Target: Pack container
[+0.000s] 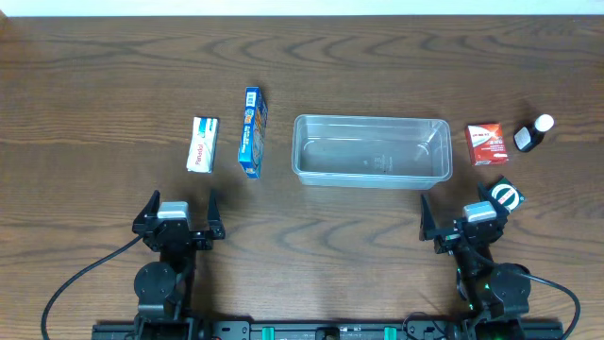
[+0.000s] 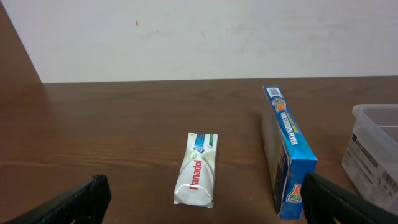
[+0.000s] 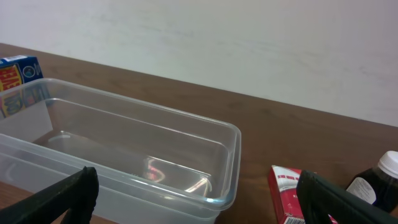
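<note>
The clear plastic container [image 1: 371, 150] stands empty mid-table; it also shows in the right wrist view [image 3: 124, 155]. A white Panadol box [image 1: 203, 144] and a blue box [image 1: 251, 132] on its edge lie to its left, both in the left wrist view: the white box [image 2: 198, 169], the blue box [image 2: 287, 149]. A red box [image 1: 487, 144] and a small dark bottle with a white cap [image 1: 531, 134] sit to its right. My left gripper [image 1: 177, 215] is open and empty, near the front edge. My right gripper [image 1: 467, 219] is open and empty, in front of the container's right end.
A square green box with a round white label [image 1: 505, 195] lies just beside my right gripper. The container's corner shows at the right edge of the left wrist view [image 2: 376, 158]. A white wall runs behind the table's far edge.
</note>
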You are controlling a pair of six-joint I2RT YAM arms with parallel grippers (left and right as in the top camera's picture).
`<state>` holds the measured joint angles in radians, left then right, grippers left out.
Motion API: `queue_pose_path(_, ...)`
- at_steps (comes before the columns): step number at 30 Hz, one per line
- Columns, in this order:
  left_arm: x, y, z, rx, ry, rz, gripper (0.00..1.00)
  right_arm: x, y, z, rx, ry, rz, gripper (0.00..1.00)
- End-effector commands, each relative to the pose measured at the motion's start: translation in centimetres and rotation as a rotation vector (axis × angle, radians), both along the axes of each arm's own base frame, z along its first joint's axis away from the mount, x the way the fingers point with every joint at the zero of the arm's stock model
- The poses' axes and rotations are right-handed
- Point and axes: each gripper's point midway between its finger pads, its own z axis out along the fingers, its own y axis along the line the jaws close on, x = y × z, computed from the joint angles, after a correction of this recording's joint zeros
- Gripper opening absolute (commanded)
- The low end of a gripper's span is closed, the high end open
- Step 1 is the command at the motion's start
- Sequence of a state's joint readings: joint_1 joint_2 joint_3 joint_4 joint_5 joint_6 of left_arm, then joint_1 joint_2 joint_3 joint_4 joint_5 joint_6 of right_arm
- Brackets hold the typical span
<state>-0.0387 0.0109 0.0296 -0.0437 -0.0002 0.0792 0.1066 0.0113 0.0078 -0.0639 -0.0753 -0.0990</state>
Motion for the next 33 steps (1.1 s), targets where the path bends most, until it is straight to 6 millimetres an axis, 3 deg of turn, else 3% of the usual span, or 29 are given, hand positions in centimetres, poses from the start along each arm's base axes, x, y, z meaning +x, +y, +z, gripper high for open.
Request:
queue_pose_path(1, -0.1, 0.7, -1.7, 0.012, 0.045, 0.037, 0.98, 0.0, -0.3, -0.1, -0.014, 0.000, -0.011, 0.99)
queue_pose_path(18, 0.0, 0.7, -1.7, 0.012, 0.044, 0.037, 0.98, 0.0, -0.3, -0.1, -0.014, 0.000, -0.011, 0.99)
queue_pose_path(21, 0.1, 0.7, -0.8, 0.010, 0.008, 0.037, 0.98, 0.0, -0.3, -0.1, -0.014, 0.000, -0.011, 0.99)
queue_pose_path(25, 0.3, 0.0, 1.9, 0.001, -0.105, -0.005, 0.98, 0.0, -0.3, -0.1, -0.014, 0.000, -0.011, 0.99)
queue_pose_path(31, -1.1, -3.5, 9.2, 0.012, -0.407, -0.209, 0.98, 0.0, -0.3, -0.1, -0.014, 0.000, -0.011, 0.99)
queue_pose_path(33, -2.1, -5.0, 10.8, 0.030, -0.480, -0.301, 0.98, 0.0, -0.3, -0.1, -0.014, 0.000, -0.011, 0.99)
